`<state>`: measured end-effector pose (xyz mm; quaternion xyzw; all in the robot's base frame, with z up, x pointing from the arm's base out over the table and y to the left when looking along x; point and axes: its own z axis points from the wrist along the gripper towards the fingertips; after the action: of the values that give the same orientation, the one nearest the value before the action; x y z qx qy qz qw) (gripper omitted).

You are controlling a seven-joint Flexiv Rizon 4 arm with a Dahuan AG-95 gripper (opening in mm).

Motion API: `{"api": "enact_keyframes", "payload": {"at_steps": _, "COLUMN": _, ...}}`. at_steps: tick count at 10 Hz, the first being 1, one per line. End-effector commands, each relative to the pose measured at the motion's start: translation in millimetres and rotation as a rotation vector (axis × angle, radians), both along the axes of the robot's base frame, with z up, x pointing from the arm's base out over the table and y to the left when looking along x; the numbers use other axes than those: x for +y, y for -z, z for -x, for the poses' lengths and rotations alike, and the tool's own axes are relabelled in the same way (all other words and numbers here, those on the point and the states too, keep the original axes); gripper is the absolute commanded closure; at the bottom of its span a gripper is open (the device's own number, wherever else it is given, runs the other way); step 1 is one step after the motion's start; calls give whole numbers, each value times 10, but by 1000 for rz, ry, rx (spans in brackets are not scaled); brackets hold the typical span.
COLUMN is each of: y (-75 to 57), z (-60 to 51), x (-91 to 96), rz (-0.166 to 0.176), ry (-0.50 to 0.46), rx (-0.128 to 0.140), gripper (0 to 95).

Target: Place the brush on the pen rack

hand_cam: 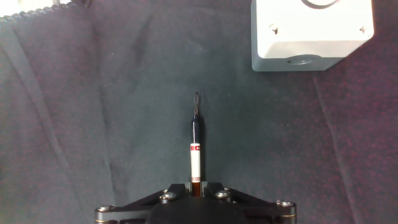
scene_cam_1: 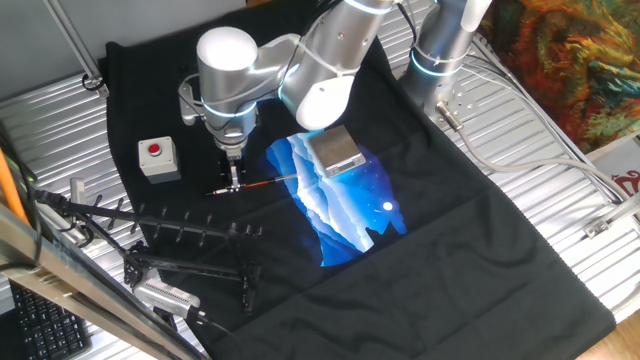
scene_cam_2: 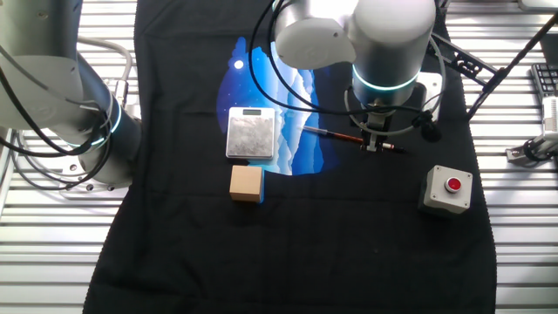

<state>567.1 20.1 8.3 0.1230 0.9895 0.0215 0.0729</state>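
Tool (scene_cam_1: 234,186) stands straight down on the counter (scene_cam_2: 349,244) and its fingers are closed around the brush (scene_cam_2: 353,139) near the black end, so the long red part sticks out sideways. Pen rack (scene_cam_1: 195,235) waits in front of the tool, toward the counter's edge, and a grip this near the end probably lets the brush tilt on lifting.

The arm (scene_cam_1: 300,60) is built of rounded silver-grey segments with white end caps, and a glowing light-blue ring circles one joint. Black cables loop beside its upper links. The gripper (hand_cam: 196,186) is black, with silver screws along its front edge.
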Motion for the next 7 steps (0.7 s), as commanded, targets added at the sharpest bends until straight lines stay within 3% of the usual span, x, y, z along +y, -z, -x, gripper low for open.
{"api": "enact_keyframes", "payload": {"at_steps": 1, "y": 12, "z": 1, "x": -2, "rz": 3, "ry": 1, "rx": 3, "gripper": 950}}
{"api": "enact_keyframes", "payload": {"at_steps": 5, "y": 14, "z": -1, "x": 1, "rz": -14, "ry": 9, "rx": 1, "gripper": 950}}
{"api": "enact_keyframes", "payload": {"at_steps": 7, "y": 11, "z": 0, "x": 3, "rz": 9, "ry": -2, "rx": 21, "gripper": 950}}
